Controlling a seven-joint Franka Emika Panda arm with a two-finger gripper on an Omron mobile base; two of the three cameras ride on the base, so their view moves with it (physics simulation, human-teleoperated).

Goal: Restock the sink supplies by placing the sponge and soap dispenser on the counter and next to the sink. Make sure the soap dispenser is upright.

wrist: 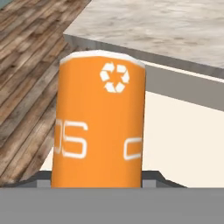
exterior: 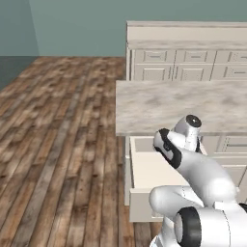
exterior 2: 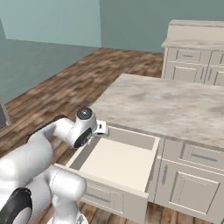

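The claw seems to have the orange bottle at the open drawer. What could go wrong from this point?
1. The orange bottle is held above the drawer in front of the marbled top's edge; a low move across may knock it there and tilt it.
2. The claw appears to pinch the round bottle from its sides; it could slip or swivel, and it must end upright.
3. The arm reaches over the open drawer, so a low sideways swing might catch the drawer wall.

Island top (exterior 2: 175,109): beige-grey marbled slab on cream panelled cabinets. Drawer (exterior 2: 118,162) beneath: pulled open, pale floor. Orange cylinder (wrist: 99,120) with white recycling mark, held above the drawer.
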